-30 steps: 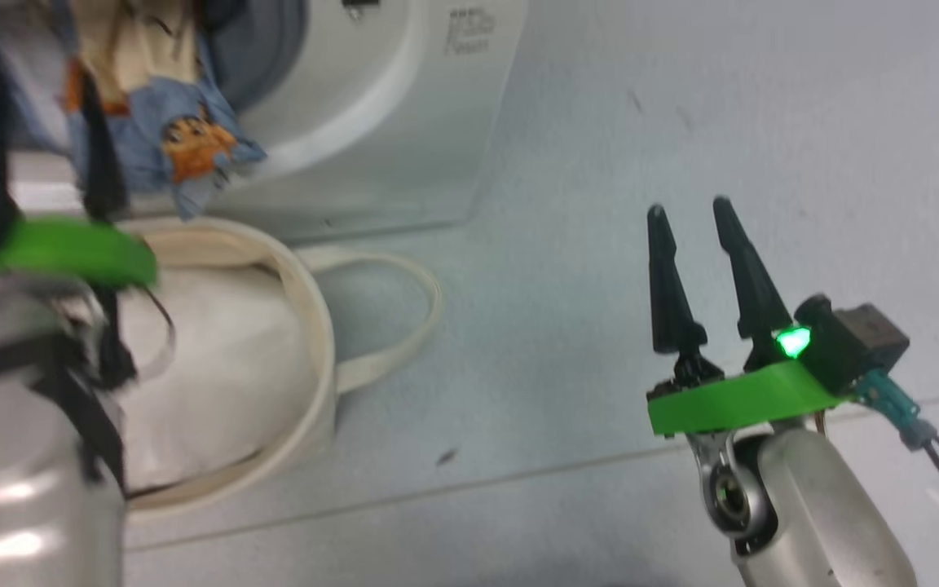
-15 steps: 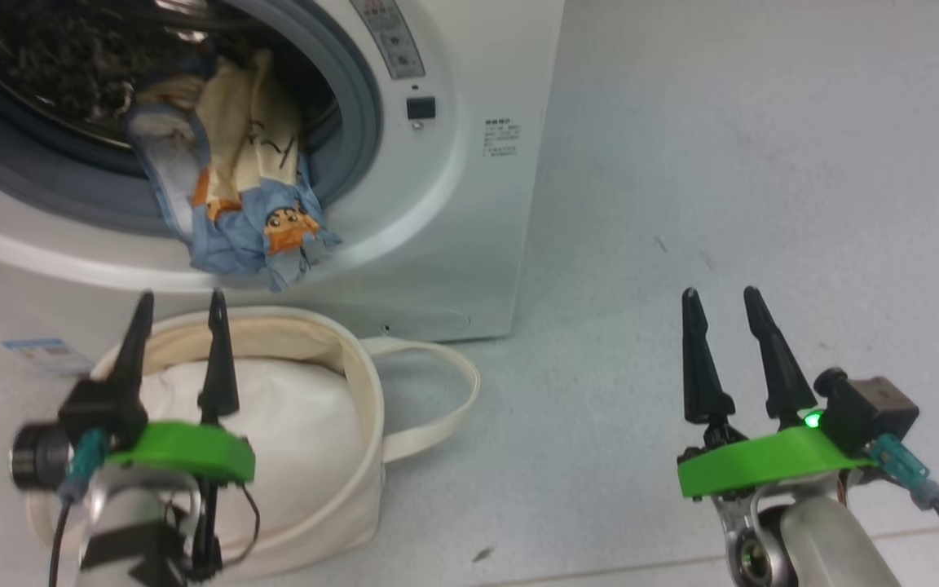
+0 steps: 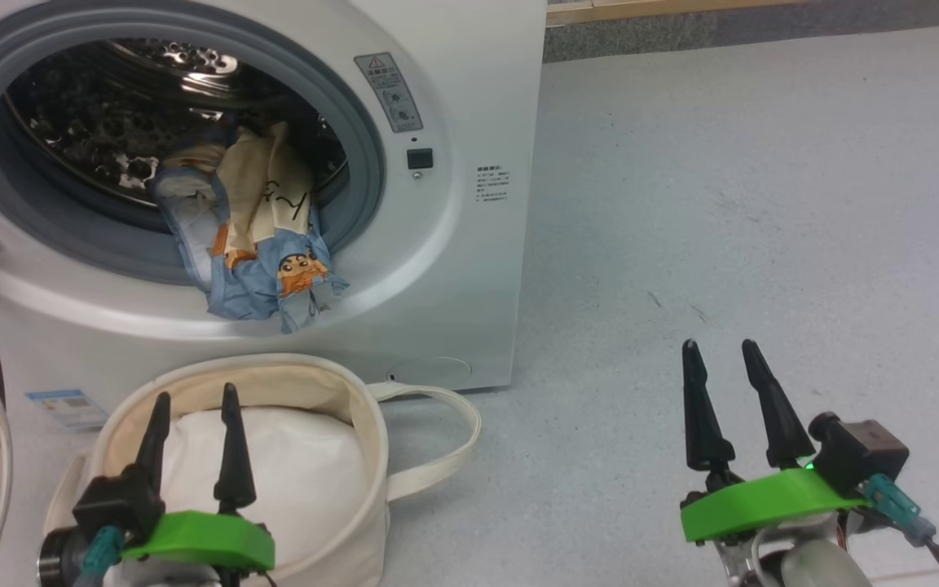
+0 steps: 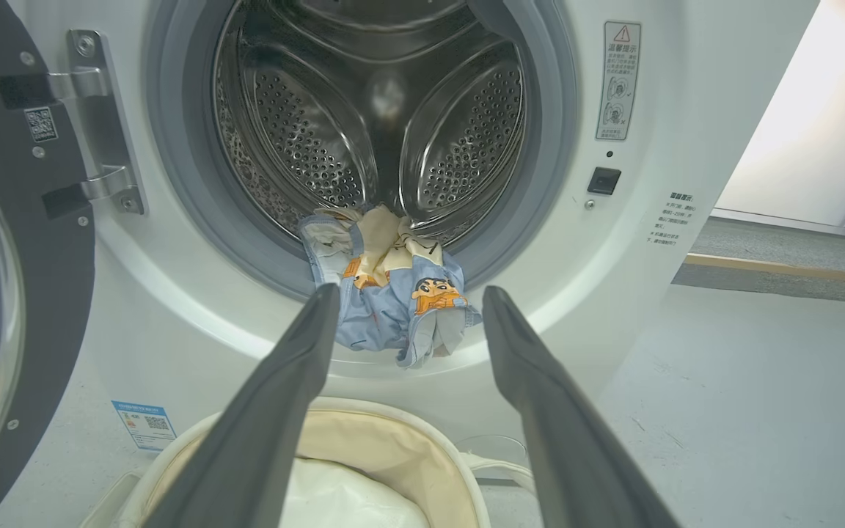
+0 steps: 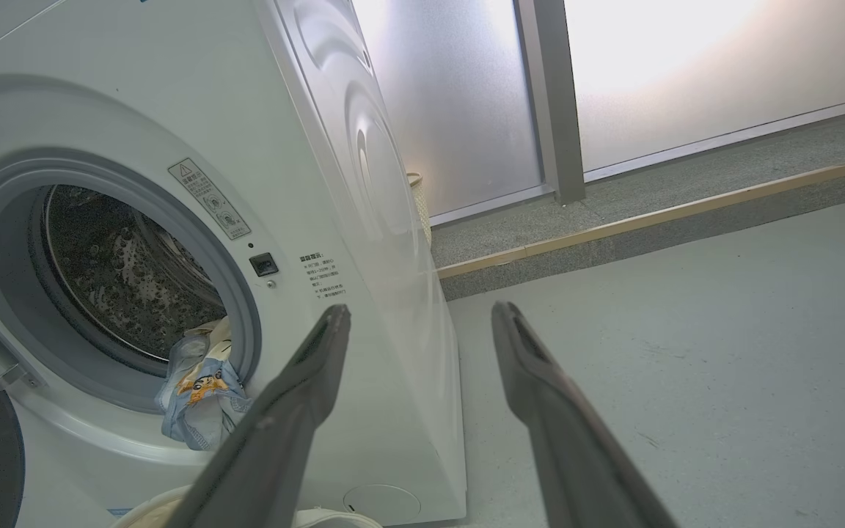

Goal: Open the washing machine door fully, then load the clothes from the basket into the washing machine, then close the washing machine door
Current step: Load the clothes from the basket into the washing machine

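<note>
Now my left claw (image 3: pixel 195 396) and right claw (image 3: pixel 720 349) are wide, holding nothing. The clothes (image 3: pixel 262 244) hang over the rim of the washing machine (image 3: pixel 453 269), so the door (image 4: pixel 63 279) could pinch them.

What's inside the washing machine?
Blue and cream clothes lie at the front of the washing machine's shiny steel drum, hanging out over its grey rubber ring. Anything under the clothes is covered.

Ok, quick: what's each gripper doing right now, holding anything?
Left gripper: open, holding nothing, over the basket.
Right gripper: open, holding nothing, over the floor.
</note>
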You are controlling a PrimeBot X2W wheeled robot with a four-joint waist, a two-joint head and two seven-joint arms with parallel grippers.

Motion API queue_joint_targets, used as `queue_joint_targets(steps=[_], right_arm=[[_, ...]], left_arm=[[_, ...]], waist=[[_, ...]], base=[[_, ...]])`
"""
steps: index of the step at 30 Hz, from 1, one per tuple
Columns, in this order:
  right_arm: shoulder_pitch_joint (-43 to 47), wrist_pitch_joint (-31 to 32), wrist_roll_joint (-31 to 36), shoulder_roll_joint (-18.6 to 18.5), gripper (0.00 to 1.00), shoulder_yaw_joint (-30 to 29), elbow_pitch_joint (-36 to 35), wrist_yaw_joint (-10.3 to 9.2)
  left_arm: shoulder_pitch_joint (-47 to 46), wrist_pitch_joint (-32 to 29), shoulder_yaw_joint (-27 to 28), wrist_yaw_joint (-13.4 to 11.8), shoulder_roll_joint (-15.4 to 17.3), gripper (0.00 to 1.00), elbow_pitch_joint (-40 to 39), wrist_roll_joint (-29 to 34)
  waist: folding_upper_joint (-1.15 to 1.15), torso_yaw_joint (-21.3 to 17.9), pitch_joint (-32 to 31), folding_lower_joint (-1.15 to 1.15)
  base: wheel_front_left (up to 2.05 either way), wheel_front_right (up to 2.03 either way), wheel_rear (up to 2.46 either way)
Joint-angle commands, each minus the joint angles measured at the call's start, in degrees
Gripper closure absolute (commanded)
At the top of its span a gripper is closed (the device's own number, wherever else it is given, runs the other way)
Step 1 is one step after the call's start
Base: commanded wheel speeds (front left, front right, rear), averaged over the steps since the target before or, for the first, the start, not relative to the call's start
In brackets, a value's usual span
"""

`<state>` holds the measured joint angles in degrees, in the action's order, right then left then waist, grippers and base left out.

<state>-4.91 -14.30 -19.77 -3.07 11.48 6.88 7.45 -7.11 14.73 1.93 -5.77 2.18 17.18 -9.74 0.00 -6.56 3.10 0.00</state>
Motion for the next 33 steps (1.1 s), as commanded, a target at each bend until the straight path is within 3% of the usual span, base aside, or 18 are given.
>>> queue_joint_targets(steps=[1,13,33], right_arm=[[-0.6,-0.7,0.0,0.2,0.0,1.2,-1.9,0.03],[-0.7,-0.7,0.6,0.2,0.0,1.2,-1.7,0.03],[-1.1,-0.7,3.5,0.2,0.0,1.9,-1.5,0.03]], left_arm=[[-1.5,0.3,1.1,-0.4,0.7,0.0,-2.4,0.3],[-1.1,0.3,-2.0,-2.1,0.7,0.0,-4.0,0.1],[-1.9,0.3,-2.9,-1.8,0.7,0.0,-1.6,-0.3]], waist=[[0.0,0.2,-0.1,0.0],[0.0,1.0,-0.2,0.0],[0.0,0.7,1.0,0.0]], base=[[0.0,0.0,0.0],[0.0,0.0,0.0],[0.0,0.0,0.0]])
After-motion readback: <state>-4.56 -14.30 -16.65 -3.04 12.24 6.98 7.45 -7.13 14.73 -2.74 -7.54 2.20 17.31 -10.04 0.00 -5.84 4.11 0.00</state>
